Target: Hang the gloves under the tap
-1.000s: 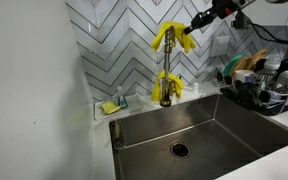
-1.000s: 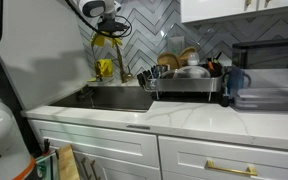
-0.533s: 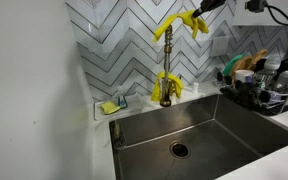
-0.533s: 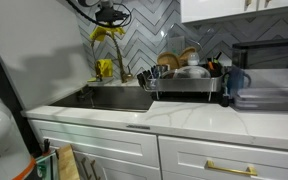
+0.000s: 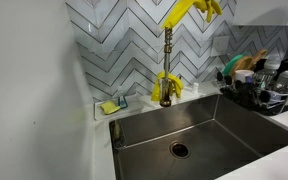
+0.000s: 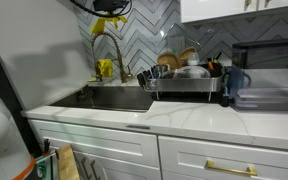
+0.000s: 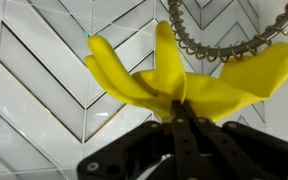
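Observation:
My gripper (image 7: 177, 108) is shut on one yellow glove (image 7: 169, 82), pinching it at its middle while the fingers and cuff flop out to both sides. In both exterior views that glove (image 5: 189, 10) (image 6: 109, 26) hangs high, level with the top of the tap (image 5: 167, 52). The gripper (image 6: 108, 6) sits at the upper frame edge. A second yellow glove (image 5: 168, 86) (image 6: 104, 68) is draped low on the tap's stem, near its base. The tap's curved spring hose (image 7: 216, 47) arcs just behind the held glove in the wrist view.
A steel sink basin (image 5: 219, 118) lies below the tap. A small yellow-green sponge (image 5: 109, 106) sits in a holder beside it. A loaded dish rack (image 5: 259, 88) (image 6: 184, 82) stands on the counter, a dark jug (image 6: 234, 84) past it. Chevron tile wall (image 7: 44, 70) is close behind.
The gripper has risen with the glove, lifting it from beside the tap's upper stem to the top of the frame. The low glove has stayed put.

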